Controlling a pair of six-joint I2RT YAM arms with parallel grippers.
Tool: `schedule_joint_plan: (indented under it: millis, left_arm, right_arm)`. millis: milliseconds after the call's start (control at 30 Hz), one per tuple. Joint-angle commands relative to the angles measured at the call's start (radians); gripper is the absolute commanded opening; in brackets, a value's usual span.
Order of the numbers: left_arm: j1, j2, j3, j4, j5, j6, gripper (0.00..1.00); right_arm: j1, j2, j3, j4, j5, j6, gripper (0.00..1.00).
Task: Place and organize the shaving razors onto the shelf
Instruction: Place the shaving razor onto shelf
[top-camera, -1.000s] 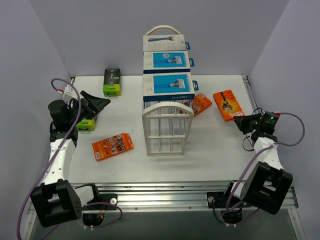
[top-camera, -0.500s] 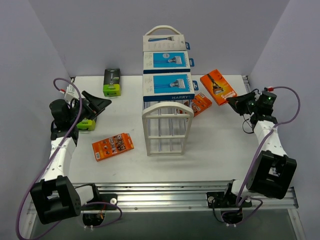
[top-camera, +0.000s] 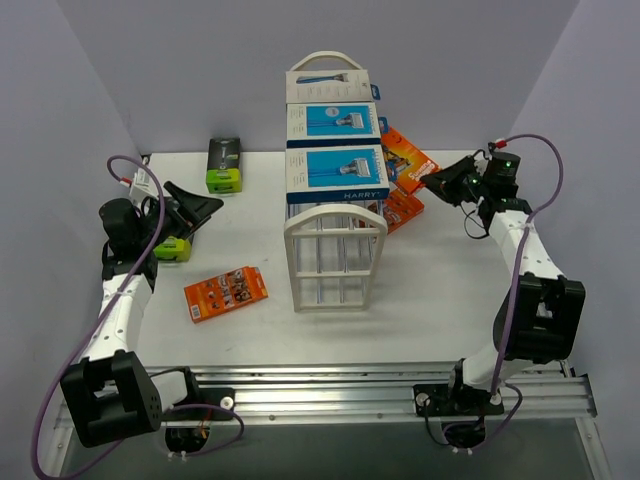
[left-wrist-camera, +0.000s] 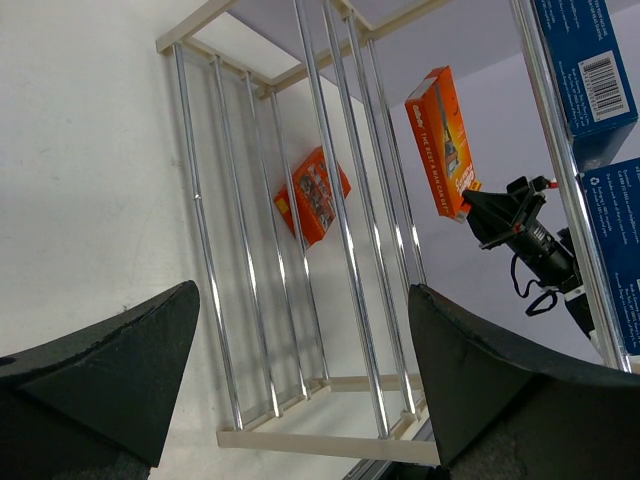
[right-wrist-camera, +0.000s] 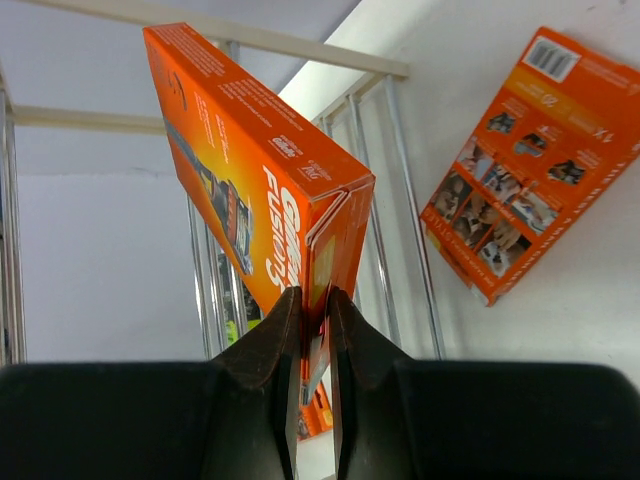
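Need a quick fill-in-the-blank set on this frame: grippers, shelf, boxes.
1. The box pinched in the right gripper is ___ in colour.
2. On top of the shelf lie ___ blue-and-white boxes.
3. The left gripper holds nothing and its jaws stand ___.
4. On the left part of the table sit ___ black-and-lime boxes.

Missing words: orange; three; open; two.

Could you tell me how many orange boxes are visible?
3 orange boxes: one held by the right gripper, one on the table right of the shelf, one left of it. Others may be hidden.
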Motion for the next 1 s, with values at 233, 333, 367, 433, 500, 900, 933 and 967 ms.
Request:
schedule_joint_plan:
  millis: [233, 333, 367, 433, 500, 900, 933, 967]
  left_arm:
    - [-0.005, 0.005, 0.005, 0.059, 0.023, -0.007, 0.94]
    - [-0.005, 0.005, 0.003, 0.061, 0.018, -0.007, 0.94]
    - [-0.007, 0.005, 0.003, 0.061, 0.018, -0.007, 0.94]
    - [-0.007, 0.005, 0.003, 0.061, 0.02, -0.005, 0.94]
    - [-0.007, 0.006, 0.003, 0.061, 0.023, -0.007, 0.94]
    - [-0.007, 0.011, 0.0, 0.07, 0.029, -0.016, 0.94]
    - [-0.008, 0.013, 0.0, 0.07, 0.027, -0.019, 0.94]
    - [-0.007, 0.014, 0.0, 0.07, 0.03, -0.017, 0.94]
  right_arm:
    - [0.041, 0.024, 0.082, -0.003, -0.134, -0.075, 0.0]
    - [0.067, 0.049, 0.087, 0.002, -0.155, -0.085, 0.0]
    - [0.073, 0.052, 0.09, 0.002, -0.159, -0.088, 0.0]
    - [0.09, 0.062, 0.1, 0.011, -0.168, -0.091, 0.0]
    - [0.104, 0.073, 0.116, 0.012, -0.181, -0.091, 0.0]
    - [0.169, 0.158, 0.286, -0.066, -0.221, -0.137, 0.0]
    - [0.174, 0.167, 0.315, -0.07, -0.23, -0.139, 0.0]
    - [0.183, 0.188, 0.33, -0.08, -0.236, -0.142, 0.0]
